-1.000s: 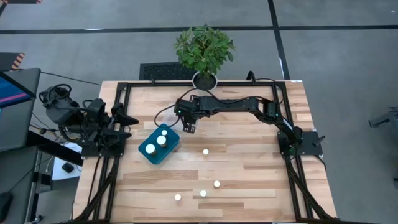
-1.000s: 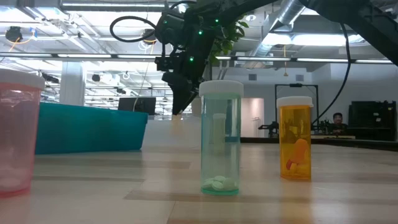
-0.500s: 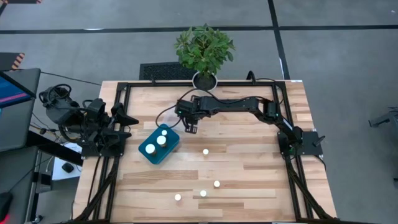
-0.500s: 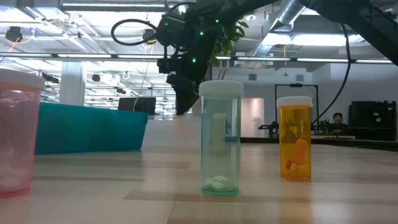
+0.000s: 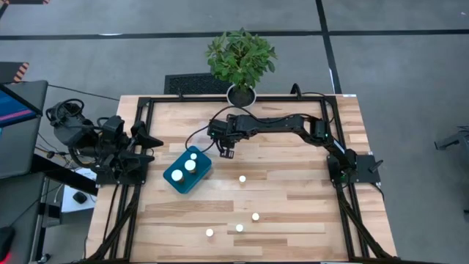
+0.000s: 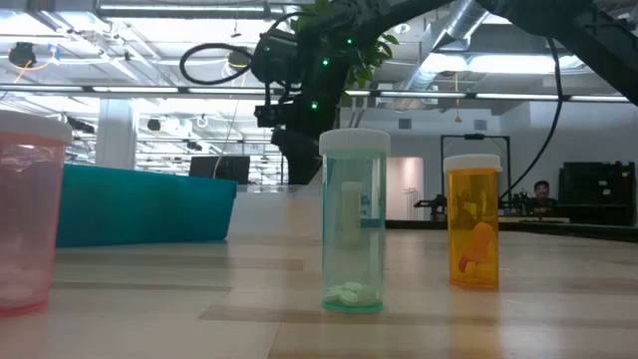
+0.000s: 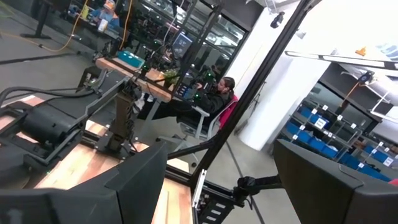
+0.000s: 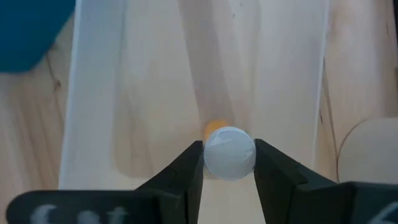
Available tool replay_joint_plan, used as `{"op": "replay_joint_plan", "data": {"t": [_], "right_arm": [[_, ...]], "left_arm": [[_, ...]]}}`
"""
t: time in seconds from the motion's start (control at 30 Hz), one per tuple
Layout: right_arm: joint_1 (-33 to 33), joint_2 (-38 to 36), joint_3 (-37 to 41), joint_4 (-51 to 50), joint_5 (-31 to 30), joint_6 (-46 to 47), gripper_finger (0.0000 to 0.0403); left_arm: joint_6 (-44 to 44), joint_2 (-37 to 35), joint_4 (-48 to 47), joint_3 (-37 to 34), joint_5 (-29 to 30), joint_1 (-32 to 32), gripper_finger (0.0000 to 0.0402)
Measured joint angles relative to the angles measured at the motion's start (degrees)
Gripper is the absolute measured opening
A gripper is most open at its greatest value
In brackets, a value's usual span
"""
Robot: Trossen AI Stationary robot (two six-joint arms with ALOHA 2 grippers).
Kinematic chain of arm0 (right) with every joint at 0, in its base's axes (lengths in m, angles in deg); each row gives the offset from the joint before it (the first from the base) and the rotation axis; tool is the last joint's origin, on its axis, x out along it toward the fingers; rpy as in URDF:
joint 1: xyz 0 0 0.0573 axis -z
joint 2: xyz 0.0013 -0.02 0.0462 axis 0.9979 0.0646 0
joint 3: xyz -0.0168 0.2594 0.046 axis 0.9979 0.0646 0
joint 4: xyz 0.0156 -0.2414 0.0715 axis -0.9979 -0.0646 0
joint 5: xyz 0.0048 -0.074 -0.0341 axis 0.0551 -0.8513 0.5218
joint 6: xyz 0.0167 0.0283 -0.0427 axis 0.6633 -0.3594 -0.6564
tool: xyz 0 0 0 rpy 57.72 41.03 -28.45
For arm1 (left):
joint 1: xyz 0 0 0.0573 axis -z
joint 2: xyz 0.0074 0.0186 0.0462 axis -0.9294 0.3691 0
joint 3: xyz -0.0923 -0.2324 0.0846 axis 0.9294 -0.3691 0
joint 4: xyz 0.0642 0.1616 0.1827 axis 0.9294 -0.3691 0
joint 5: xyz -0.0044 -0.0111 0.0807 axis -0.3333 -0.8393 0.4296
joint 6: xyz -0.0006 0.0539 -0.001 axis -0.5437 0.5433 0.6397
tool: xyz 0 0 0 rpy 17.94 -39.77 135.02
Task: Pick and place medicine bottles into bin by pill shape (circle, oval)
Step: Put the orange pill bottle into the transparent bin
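Right hand: you see it clenched on a white-capped bottle, cap pinched between both fingers; a bit of orange shows behind the cap, rest of the body hidden under it. In the high view the right hand hangs over the worktop just beyond the teal bin, toward the plant side; bottle itself too small to pick out there.
Right hand, low view: dark wrist w/ green lights, tips hanging just left of the clear bottle, not hidden by its cap.
Left hand: parked over the worktop's left edge; its wrist view shows both fingers spread wide apart, nothing between them, only room beyond.
Bin: three white caps visible inside from above; pill shapes not readable. Low view shows only its teal side wall.
Loose bottles on worktop: one near centre, three nearer the front edge; from above only caps show.
Low view close-ups: clear bottle upright, pale pills at its bottom; orange bottle upright to its side, contents blurry; pink container cut off at the frame edge.
Plant: at the far edge, pot mostly visible below the leaves.
Background: a person seated, far off.
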Motion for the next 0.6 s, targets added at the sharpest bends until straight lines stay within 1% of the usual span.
{"op": "replay_joint_plan", "data": {"t": [0.43, 0.6], "right_arm": [[-0.4, 1.7, -0.2, 1.8, -0.2, -0.4, 0.0138], [-0.1, 1.8, -0.2, 0.5, 0.0, 0.0, 0.0138]], "left_arm": [[-0.3, 0.0, -0.1, 0.0, 0.2, 0.0, 0.0288], [-0.2, 0.0, 0.0, 0.0, 1.6, 0.0, 0.0288]]}}
